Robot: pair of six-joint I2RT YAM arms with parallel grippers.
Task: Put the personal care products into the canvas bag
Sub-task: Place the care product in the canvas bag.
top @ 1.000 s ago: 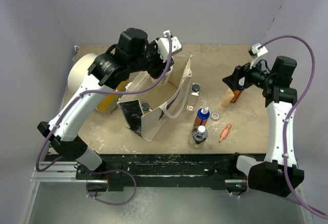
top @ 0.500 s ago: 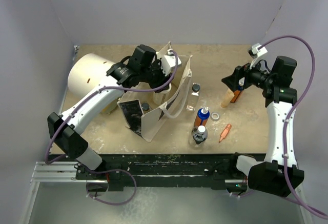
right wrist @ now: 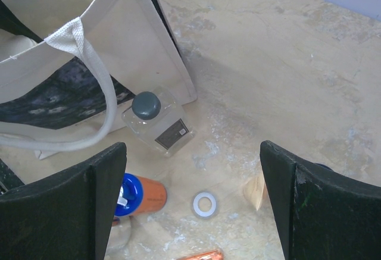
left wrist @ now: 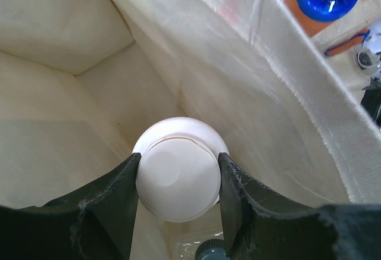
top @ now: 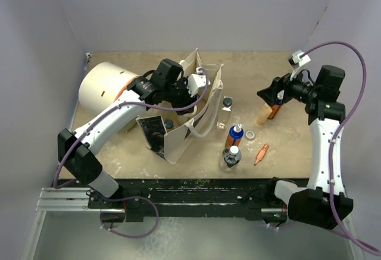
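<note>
1. The white bottle (left wrist: 178, 168) sits inside the canvas bag (top: 178, 140). It is seen end-on as a round white disc, with cream fabric walls on every side.
2. The left gripper (left wrist: 178, 179) holds this bottle. Its two black fingers (left wrist: 122, 191) are partly closed and press against opposite sides of the bottle. From above, the left arm reaches down into the bag's open mouth.
3. Lower in the bag, under the held bottle, the top of a grey-capped bottle (left wrist: 211, 251) shows.
4. The bag stands upright near the middle of the table (top: 286, 63). Its loop handles hang loose, and a black-and-white panel faces the near edge.
5. Just right of the bag stands a clear bottle (top: 225, 111) with a dark cap. Nearer the front stand a blue-topped orange bottle (top: 234, 136) and a white-capped bottle (top: 231, 157). A small white ring (top: 250, 134) lies beside them.
6. The right gripper (right wrist: 193, 153) hangs over the table's right side. Its jaws are spread wide with nothing between them, and a beige tapered bottle (top: 264, 116) is near it.
7. A big white drum (top: 101, 87) lies behind the bag on the left.
</note>
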